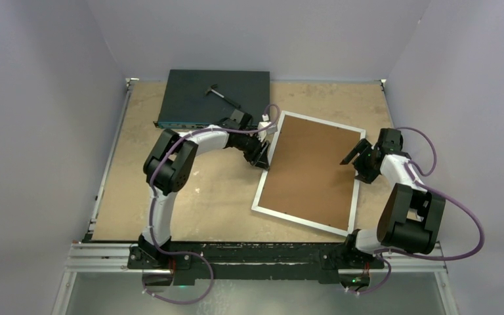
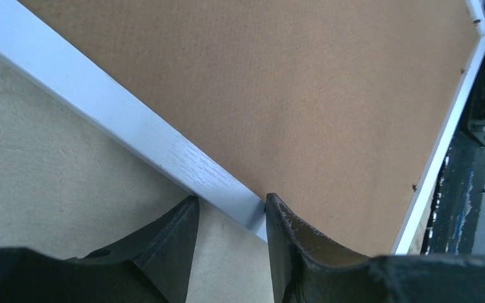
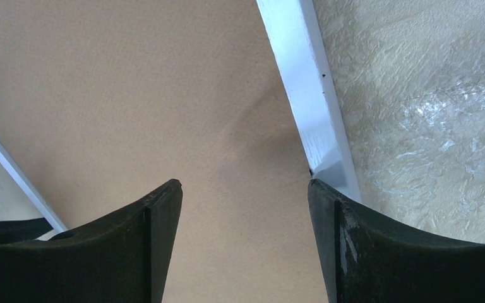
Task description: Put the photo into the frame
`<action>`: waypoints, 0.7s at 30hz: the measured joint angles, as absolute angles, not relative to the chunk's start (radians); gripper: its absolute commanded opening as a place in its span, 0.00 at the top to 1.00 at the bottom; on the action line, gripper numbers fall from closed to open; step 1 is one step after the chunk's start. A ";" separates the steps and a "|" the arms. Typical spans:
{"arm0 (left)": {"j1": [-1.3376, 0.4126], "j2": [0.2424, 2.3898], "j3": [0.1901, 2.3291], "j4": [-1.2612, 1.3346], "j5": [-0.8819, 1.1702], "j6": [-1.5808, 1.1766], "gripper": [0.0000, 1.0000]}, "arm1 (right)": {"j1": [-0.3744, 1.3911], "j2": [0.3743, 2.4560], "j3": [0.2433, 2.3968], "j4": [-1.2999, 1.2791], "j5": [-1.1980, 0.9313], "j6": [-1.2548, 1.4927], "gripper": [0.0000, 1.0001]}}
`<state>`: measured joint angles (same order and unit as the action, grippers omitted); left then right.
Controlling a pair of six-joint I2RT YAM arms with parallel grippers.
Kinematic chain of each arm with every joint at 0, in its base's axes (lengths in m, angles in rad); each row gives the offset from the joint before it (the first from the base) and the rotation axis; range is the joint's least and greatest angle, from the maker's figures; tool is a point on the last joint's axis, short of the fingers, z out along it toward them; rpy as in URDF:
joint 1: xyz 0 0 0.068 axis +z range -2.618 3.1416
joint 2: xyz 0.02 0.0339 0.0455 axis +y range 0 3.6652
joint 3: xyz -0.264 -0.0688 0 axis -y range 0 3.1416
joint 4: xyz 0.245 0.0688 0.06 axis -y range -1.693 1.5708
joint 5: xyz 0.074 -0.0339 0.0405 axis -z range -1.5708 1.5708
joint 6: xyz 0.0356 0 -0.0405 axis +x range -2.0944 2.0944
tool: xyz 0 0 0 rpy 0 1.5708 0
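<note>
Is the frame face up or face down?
Face down, flat on the table: the frame shows only its brown back board inside the white border.

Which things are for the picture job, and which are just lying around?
For the job: the frame, back side up; the backing board in it; the left hand and right hand at its edges. The photo isn't showing.
Just lying about: the dark box; the small tool on it.

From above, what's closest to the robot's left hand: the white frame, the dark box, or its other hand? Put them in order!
1. The frame, right at the left hand.
2. The dark box, just behind, far left.
3. The right hand, across the frame, at its right edge.
</note>
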<state>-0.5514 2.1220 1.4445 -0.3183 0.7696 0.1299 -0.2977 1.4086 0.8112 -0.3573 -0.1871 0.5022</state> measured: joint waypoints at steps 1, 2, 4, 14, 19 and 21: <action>-0.552 2.133 1.444 -0.315 0.777 0.121 0.63 | -0.298 1.408 0.812 -0.359 -0.187 0.505 0.24; -0.552 2.139 1.445 -0.309 0.785 0.114 0.66 | -0.298 1.407 0.814 -0.363 -0.187 0.508 0.24; -0.549 2.139 1.445 -0.306 0.789 0.109 0.72 | -0.298 1.404 0.820 -0.366 -0.187 0.512 0.24; -0.543 2.138 1.443 -0.300 0.793 0.086 0.78 | -0.318 1.372 0.850 -0.371 -0.168 0.516 0.23; -0.543 2.134 1.439 -0.296 0.791 0.087 0.78 | -0.321 1.387 0.851 -0.369 -0.171 0.514 0.23; -0.543 2.133 1.436 -0.294 0.790 0.086 0.79 | -0.321 1.397 0.850 -0.368 -0.174 0.511 0.23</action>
